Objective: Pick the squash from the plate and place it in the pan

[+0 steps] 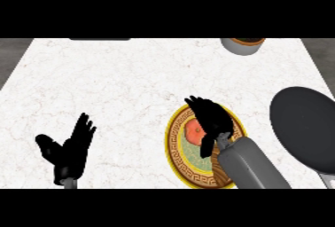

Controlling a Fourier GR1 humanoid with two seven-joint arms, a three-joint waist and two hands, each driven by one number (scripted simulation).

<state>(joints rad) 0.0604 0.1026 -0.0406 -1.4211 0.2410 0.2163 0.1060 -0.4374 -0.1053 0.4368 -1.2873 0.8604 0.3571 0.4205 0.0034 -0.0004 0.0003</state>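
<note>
The grey right forearm's black hand [211, 119], fingers straight, covers the round orange squash [193, 131] on the gold-rimmed patterned plate [175, 150].

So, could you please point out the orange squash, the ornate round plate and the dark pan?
orange squash [192, 131], head view, its visible left part beside the robot hand.
ornate round plate [174, 141], head view, its patterned left rim.
dark round pan [306, 128], head view, its inner bottom.
</note>
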